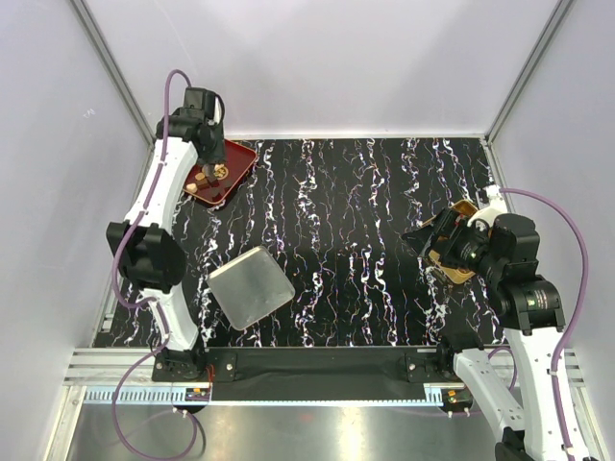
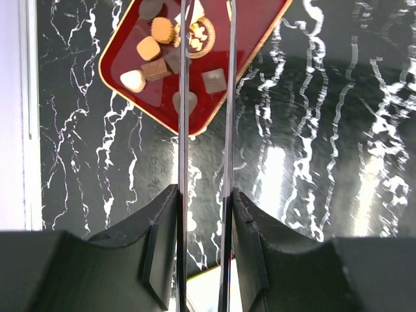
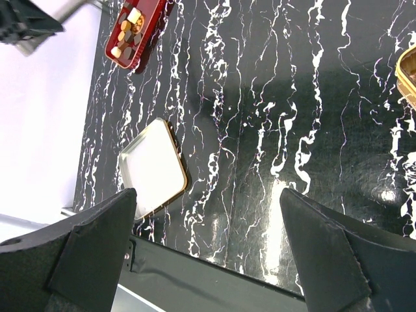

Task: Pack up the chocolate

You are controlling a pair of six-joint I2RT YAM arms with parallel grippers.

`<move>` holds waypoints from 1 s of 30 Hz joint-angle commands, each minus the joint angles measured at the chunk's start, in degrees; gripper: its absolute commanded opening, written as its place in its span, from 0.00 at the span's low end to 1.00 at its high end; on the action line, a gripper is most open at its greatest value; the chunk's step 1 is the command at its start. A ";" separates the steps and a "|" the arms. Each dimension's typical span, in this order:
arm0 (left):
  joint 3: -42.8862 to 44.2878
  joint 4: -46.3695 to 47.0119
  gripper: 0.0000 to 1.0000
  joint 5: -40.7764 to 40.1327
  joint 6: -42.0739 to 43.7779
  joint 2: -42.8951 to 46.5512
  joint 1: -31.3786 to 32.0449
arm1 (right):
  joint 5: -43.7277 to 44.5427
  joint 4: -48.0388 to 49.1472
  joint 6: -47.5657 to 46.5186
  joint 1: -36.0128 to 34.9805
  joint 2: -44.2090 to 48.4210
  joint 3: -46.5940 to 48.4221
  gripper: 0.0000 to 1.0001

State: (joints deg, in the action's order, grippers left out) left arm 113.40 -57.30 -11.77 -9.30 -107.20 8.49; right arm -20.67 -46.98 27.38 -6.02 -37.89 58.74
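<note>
The chocolate pieces (image 2: 148, 47), dark brown, tan and cream, lie on a red tray (image 2: 260, 26) at the far left of the table (image 1: 234, 175). My left gripper (image 1: 213, 154) hangs over the tray. Its fingers (image 2: 162, 240) are shut on a thin two-bladed silver tong (image 2: 182, 130), whose blades reach out over the tray on either side of a round gold-patterned piece (image 2: 203, 34). The blade tips run off the top of the left wrist view. My right gripper (image 1: 428, 240) is wide open and empty at the right, above the gold box (image 1: 459, 267).
A square silver lid with a gold rim (image 1: 250, 286) lies on the black marbled table near the left arm's base; it also shows in the right wrist view (image 3: 151, 168). The gold box's corner (image 3: 408, 75) shows at the right edge. White walls enclose the table.
</note>
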 commanded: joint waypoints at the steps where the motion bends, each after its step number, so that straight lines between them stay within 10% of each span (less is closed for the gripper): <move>1: 3.04 1.58 0.39 2.37 0.77 -3.89 -1.54 | -1.48 3.21 -0.39 -0.39 -0.17 -0.38 1.00; 30: 0.33 5.09 0.41 -2.03 5.08 -12.86 -4.01 | -0.43 3.83 -1.10 -0.39 -2.36 -0.03 1.00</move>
State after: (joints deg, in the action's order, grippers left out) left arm 111.20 -55.09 -13.76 -5.52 -119.87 5.10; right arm -20.67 -44.84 27.20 -6.02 -39.94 57.67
